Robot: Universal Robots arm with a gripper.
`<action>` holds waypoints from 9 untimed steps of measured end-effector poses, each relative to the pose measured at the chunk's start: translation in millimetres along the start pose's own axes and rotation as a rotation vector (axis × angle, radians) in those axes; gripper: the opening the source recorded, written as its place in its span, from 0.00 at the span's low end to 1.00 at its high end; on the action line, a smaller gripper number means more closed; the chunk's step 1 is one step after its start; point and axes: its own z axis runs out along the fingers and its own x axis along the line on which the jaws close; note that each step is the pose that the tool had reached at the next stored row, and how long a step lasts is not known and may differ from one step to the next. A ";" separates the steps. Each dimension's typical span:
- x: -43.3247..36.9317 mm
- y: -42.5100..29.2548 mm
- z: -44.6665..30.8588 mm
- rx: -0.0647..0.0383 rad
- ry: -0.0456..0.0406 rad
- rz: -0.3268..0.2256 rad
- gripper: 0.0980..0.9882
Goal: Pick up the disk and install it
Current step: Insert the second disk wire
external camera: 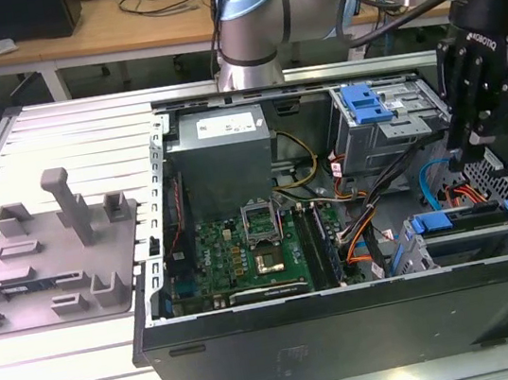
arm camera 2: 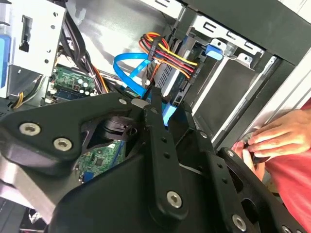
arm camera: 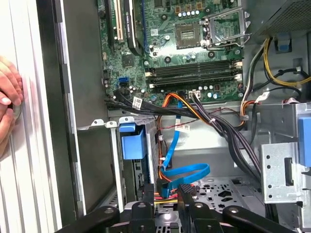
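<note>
Gripper (external camera: 468,161), fingers partly closed, apparently on the blue cable, hovers inside the open computer case (external camera: 351,328) above the cables; the disk (external camera: 471,232) sits in its bay just beside it, apparently installed. Judged step: seating check, calling for gentle contact
</note>
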 end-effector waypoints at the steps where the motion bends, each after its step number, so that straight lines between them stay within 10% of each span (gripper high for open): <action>1: -0.1 0.1 0.5 0.000 0.0026 0.000 0.26; 9: -1.3 0.5 7.8 0.004 0.0397 -0.001 0.26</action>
